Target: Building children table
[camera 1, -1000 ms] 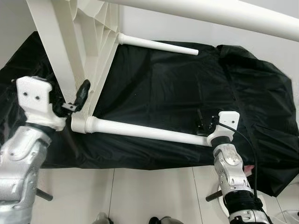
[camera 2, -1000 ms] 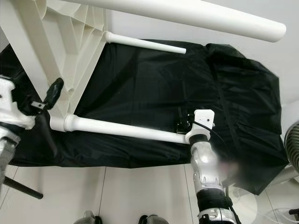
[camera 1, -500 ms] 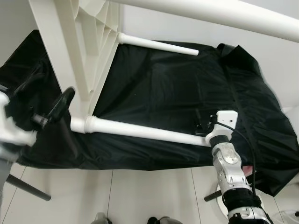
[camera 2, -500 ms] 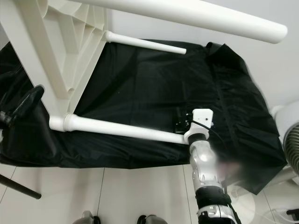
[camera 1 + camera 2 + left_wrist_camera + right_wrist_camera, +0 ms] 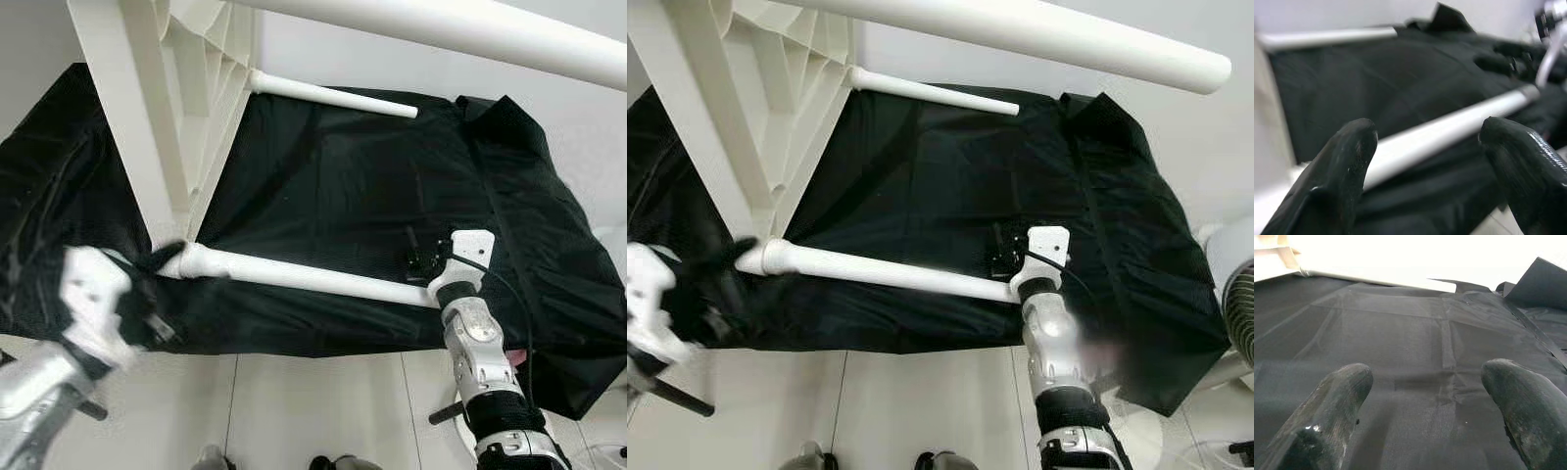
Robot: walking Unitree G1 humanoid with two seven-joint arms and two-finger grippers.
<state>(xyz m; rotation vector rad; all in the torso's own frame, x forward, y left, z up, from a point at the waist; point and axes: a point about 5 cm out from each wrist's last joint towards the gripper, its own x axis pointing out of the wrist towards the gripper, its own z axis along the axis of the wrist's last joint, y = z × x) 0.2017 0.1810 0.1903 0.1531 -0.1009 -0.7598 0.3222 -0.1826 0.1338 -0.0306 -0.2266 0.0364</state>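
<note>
While the left gripper (image 5: 1425, 147), jaws apart, faces the white table leg (image 5: 304, 277) lying on black cloth (image 5: 372, 186), that stiff, smooth tube suits a mid-shaft hold; right gripper (image 5: 1425, 391) jaws apart beside its end

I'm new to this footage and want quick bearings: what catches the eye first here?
A white children's table tipped on its side over a black sheet on a table top, with its white legs sticking out toward the right. The right hand sits open at the near leg's far end; the blurred left hand is by its base.
</note>
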